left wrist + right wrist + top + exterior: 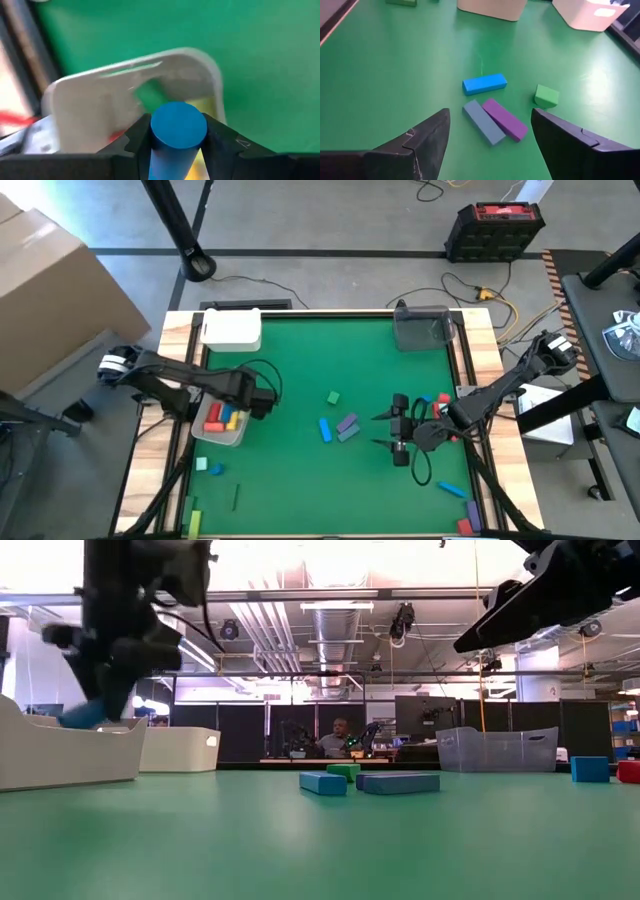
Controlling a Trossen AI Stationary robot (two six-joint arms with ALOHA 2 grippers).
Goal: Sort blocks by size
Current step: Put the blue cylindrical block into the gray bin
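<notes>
My left gripper (252, 407) hangs over a white tray (205, 435) at the table's left and is shut on a blue cylinder block (178, 126). The tray holds red, yellow and blue blocks (226, 418). My right gripper (384, 430) stands open, right of centre, fingers pointing toward the table's left, with nothing between them. Just beyond its fingertips, a blue bar (484, 83), a grey-blue bar (483, 121), a purple bar (505, 119) and a green block (546, 95) lie flat on the green mat. My left gripper pinches the blue cylinder by its round side (165, 152) between the two fingers, close to the flat end that shows. The cylinder is lifted clear, above the tray's inside (135, 100).
A second white tray (232, 330) stands at the far left and a clear bin (422, 328) at the far right. Loose blocks lie near the front left (208, 468), the front right (452, 489) and behind my right gripper (443, 397). Wooden edging (180, 330) frames the mat.
</notes>
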